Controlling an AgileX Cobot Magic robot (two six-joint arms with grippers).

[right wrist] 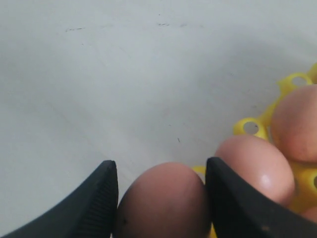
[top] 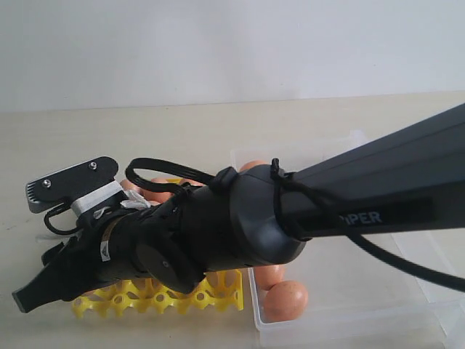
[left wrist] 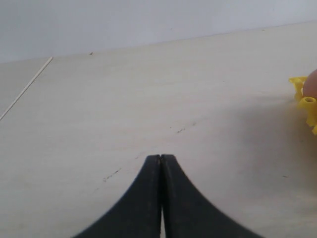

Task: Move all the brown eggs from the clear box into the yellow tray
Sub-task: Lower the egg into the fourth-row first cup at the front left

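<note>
My right gripper is shut on a brown egg, both ribbed pads against its sides, at the edge of the yellow tray. Two more brown eggs sit in tray cups right beside it. In the exterior view the right arm reaches across from the right, and its gripper hangs over the left end of the yellow tray. The clear box lies to the right with brown eggs in it. My left gripper is shut and empty over bare table.
The right arm's dark body hides most of the tray and part of the box. A corner of the yellow tray with an egg shows at the edge of the left wrist view. Pale table spreads behind.
</note>
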